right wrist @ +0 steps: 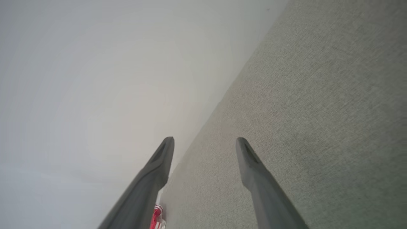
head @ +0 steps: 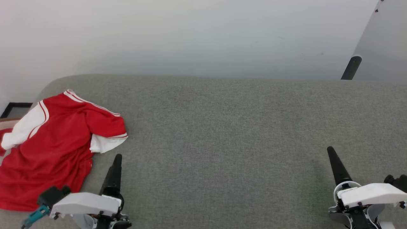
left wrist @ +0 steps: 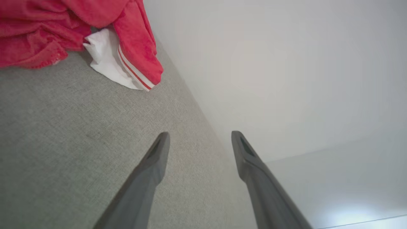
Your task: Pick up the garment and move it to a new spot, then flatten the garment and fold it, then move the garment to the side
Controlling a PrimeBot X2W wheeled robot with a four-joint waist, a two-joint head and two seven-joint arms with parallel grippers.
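A grey fabric surface (head: 222, 143) takes up most of the head view, with a pale wall (head: 203, 35) behind it. The jersey (head: 54, 149) lies crumpled at the surface's far left, red body bunched, with one white sleeve up at its left and another poking out under a folded red flap with striped trim on its right. The left gripper (left wrist: 200, 136) sits just right of the jersey's lower part and nearer the robot. In the head view one dark finger (head: 116, 168) points up toward the white sleeve, close to it but not touching. The left wrist view puts the jersey in the upper left corner, clear of the two fingers, which stand wide apart over bare fabric with nothing between them. The right gripper (right wrist: 205, 141) is well apart from the jersey, at the surface's right side, spread just as wide and empty. The jersey's left edge is cut off by the head view's edge. No lettering shows on it. In the right wrist view only a scrap of its red-and-white trim (right wrist: 155, 216) peeks past a finger. A dark post (head: 351, 67) stands at the upper right. A dark-framed shape (head: 16, 108) at the left edge is too cropped to identify.
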